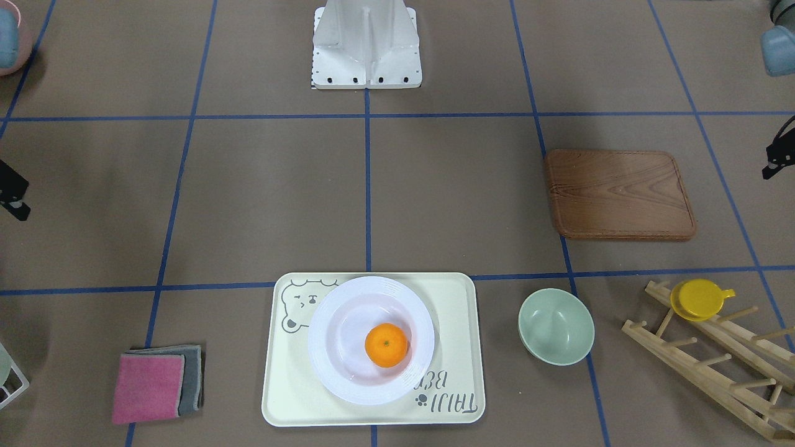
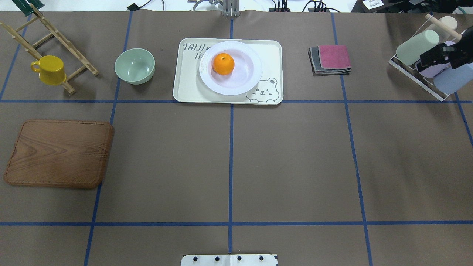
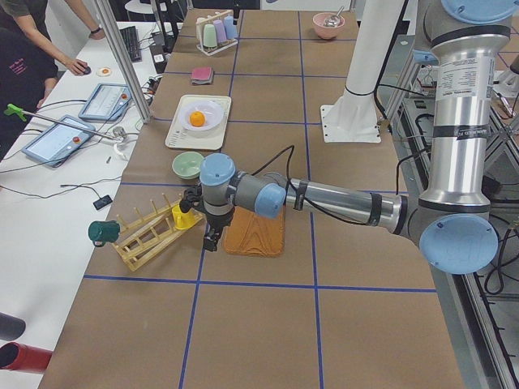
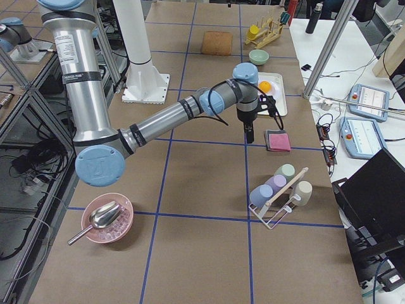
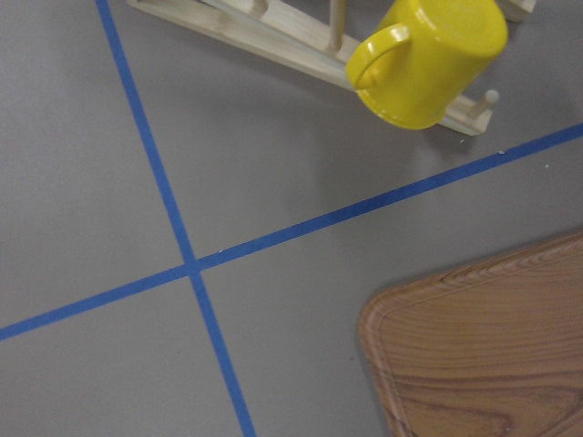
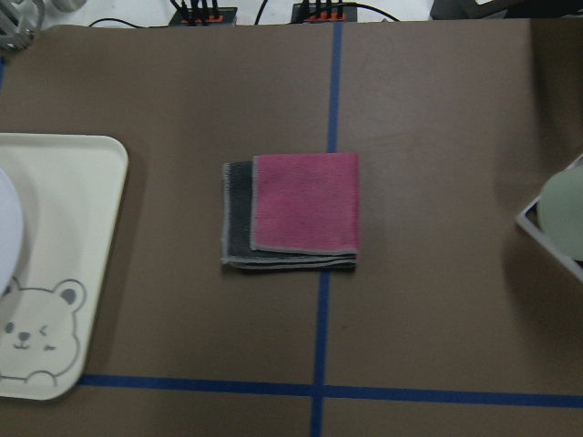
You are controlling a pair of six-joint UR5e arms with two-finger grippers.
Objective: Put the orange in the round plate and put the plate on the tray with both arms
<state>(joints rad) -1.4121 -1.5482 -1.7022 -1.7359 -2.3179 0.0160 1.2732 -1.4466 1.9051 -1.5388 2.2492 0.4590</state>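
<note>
Room around the tray [image 2: 184, 88]

At 12 o'clock on the table [image 2: 295, 166], the tray has its far rim near the table edge and open table at its 6. The round plate [image 2: 242, 79] lies inside its rim; the orange [image 2: 223, 64], bright and dimpled, rests in the plate's well. The left hand [image 3: 212, 238] and the right hand [image 4: 249, 135] hang well apart from it; their opening cannot be told.

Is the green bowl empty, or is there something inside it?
Empty. The green bowl stands upright beside the tray, and the overhead view shows only its bare inside.
</note>
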